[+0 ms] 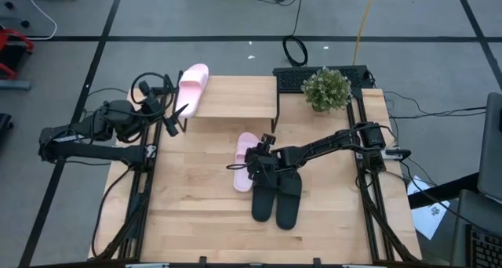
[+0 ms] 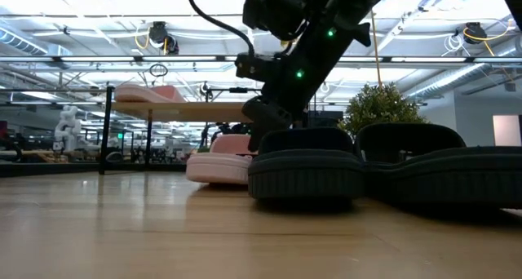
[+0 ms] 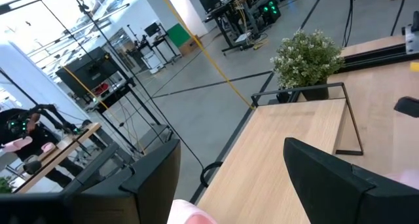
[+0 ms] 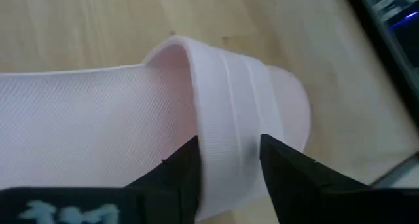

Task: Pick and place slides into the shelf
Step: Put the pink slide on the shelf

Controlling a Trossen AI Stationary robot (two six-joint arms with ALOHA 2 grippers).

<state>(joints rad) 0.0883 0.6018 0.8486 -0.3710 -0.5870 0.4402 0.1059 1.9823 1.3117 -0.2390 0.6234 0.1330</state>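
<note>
One light pink slide [image 1: 193, 86] lies on the shelf's [image 1: 235, 98] wooden top board, at its left end. My left gripper [image 1: 177, 114] is open just at that slide's near end; a pink sliver [image 3: 190, 215] shows between its spread fingers, apart from them. The second pink slide [image 1: 244, 160] [image 2: 218, 166] rests sole-down on the table in front of the shelf, and my right gripper [image 1: 257, 161] [image 4: 229, 168] is closing on its strap. The black pair [image 1: 277, 198] [image 2: 306, 169] lies side by side on the table, just near of it. My right gripper is closing on the pink slide's wide ribbed strap [image 4: 229, 126], near one side of the arch. The strap is between the two fingers, not yet pinched. It comes from above, and the slide's sole lies on the table.
A small potted plant [image 1: 326, 88] [image 3: 308, 57] stands at the table's far right, beside the shelf's right end. Black rails run along both table sides [image 1: 369, 174]. Bare tabletop lies at the near left [image 1: 196, 213]. The black slides sit close under my right arm.
</note>
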